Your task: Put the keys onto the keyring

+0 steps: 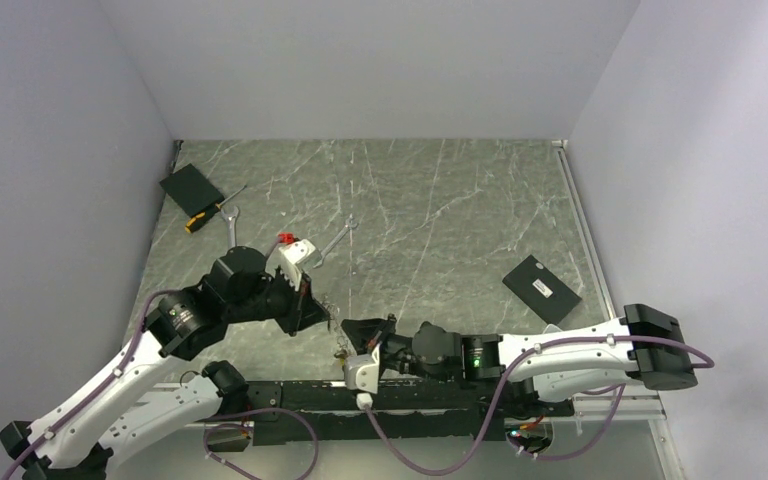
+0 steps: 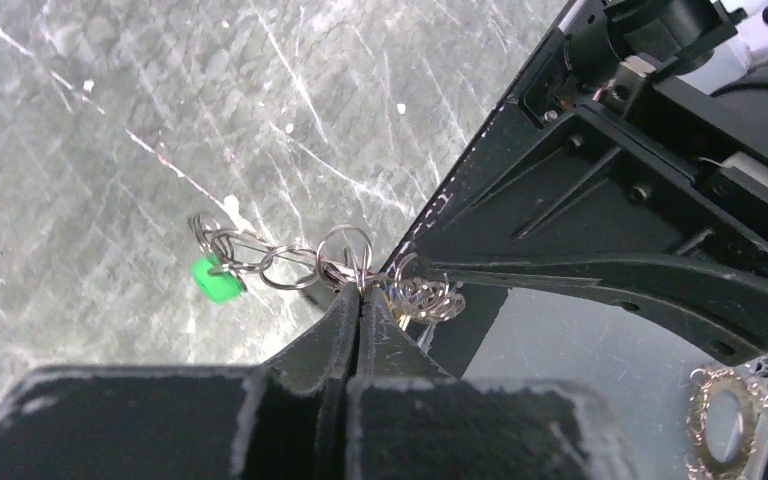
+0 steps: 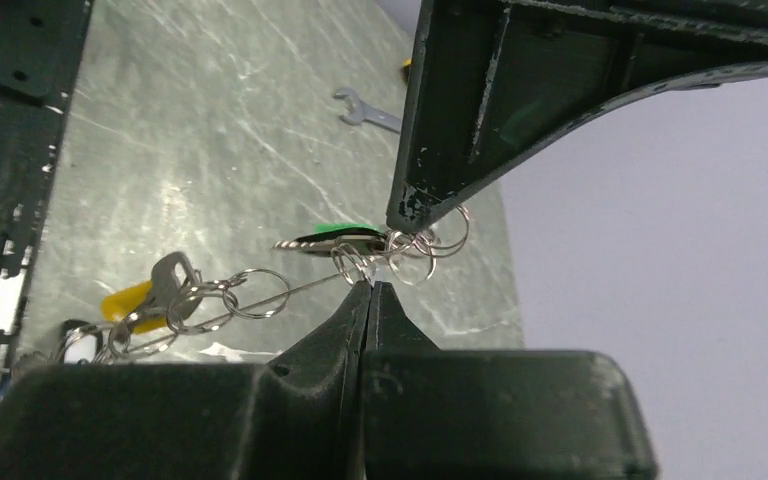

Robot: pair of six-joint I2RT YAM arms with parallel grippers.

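The keyring (image 2: 290,268) is a floppy chain of thin silver rings hanging between my two grippers, well above the table near its front edge (image 1: 332,322). My left gripper (image 2: 360,292) is shut on one of its rings. A green key (image 2: 215,281) hangs at the chain's far end. My right gripper (image 3: 370,285) is shut on a ring of the same chain (image 3: 400,250), fingertip to fingertip with the left gripper's finger (image 3: 460,110). A yellow key (image 3: 125,300) and a silver key (image 3: 172,272) hang on rings at the chain's near end. The green key's head (image 3: 342,231) is partly hidden behind the rings.
Two silver spanners (image 1: 232,226) (image 1: 334,244) and a yellow-handled screwdriver (image 1: 210,212) lie at the back left. One flat black box (image 1: 191,188) lies in the back left corner and another (image 1: 541,288) at the right. Walls close in the table on three sides.
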